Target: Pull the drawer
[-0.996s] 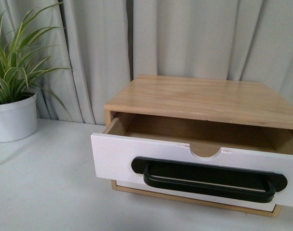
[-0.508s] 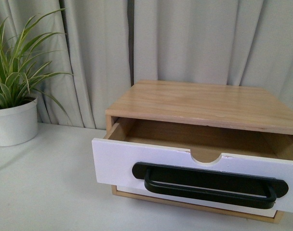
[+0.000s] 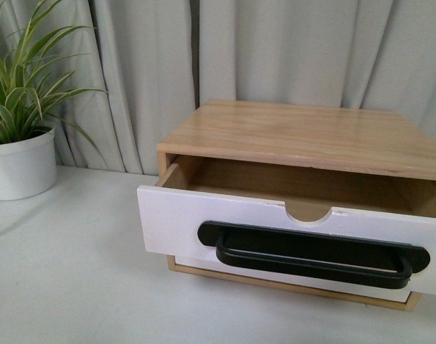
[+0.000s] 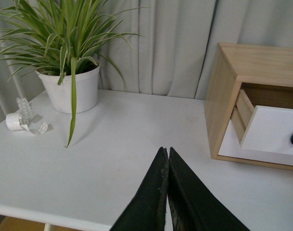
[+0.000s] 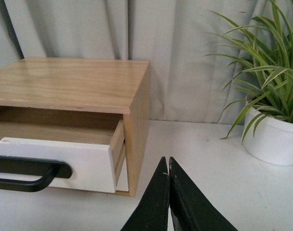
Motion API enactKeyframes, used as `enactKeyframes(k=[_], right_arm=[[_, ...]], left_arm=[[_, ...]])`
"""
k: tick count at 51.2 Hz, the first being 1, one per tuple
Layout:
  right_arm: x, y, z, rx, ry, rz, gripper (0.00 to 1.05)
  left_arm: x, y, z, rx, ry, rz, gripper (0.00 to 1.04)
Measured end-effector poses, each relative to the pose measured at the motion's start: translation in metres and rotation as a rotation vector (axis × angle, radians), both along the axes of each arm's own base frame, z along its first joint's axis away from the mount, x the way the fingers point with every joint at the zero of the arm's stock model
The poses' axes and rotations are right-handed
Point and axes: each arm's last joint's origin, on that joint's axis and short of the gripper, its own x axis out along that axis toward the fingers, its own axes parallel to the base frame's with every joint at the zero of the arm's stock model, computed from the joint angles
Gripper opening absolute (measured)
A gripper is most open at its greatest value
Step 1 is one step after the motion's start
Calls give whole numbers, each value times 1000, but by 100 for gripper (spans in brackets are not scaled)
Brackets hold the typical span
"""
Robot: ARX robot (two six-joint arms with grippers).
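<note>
The drawer (image 3: 175,222), white-fronted with a long black bar handle (image 3: 311,254) and a semicircular notch in its top edge, stands pulled partly out of the wooden cabinet (image 3: 304,136). Its inside looks empty. The left wrist view shows the drawer (image 4: 274,134) at the cabinet's side, with my left gripper (image 4: 166,151) shut and empty over the white table, apart from the cabinet. In the right wrist view the drawer (image 5: 91,163) and its handle (image 5: 26,173) show beside my right gripper (image 5: 166,161), also shut and empty, away from the handle. Neither gripper shows in the front view.
A plain white drawer front (image 3: 275,276) sits below the pulled one. A potted spider plant (image 3: 21,154) stands at the table's left, another plant (image 5: 276,130) to the cabinet's right. A small white roll (image 4: 21,120) lies by the left pot. Grey curtains hang behind.
The front view has shifted a little, so cabinet and plant sit slightly differently in frame. The drawer stays pulled out by about the same amount.
</note>
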Motion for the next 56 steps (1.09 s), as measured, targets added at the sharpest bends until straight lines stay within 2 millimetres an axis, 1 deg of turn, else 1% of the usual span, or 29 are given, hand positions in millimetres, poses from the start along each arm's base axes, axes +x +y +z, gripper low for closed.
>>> enactKeyframes(k=[4,11,16,27,32,46,47,48,50,56], right_arm=[[0,6,-4,2,1,32,1],[0,7,-8,3,1,38,1],[0,7,-10,2,0,39,1],[0,7,-16,2,-2,39,1],[0,7,-26,2,0,39,1],[0,7,-26,3,-2,39,1],[0,7,-26,2,-3,40,2],[0,7,-26,2,-2,39,4],[0,7,-26,2,-3,39,13],[0,7,-26,2,-2,39,34]], left_arm=[[0,0,-3,-7,3,8,4],[0,0,-5,-7,3,6,4],[0,0,-15,-7,1,6,4],[0,0,-15,-8,-2,6,4],[0,0,-15,-8,-3,6,4],[-1,0,-15,-8,-4,5,4],[-1,0,-15,-11,-4,5,6],[-1,0,-15,-10,-4,6,9],[-1,0,-15,-10,-4,6,20],[-1,0,-15,-10,-4,6,40]])
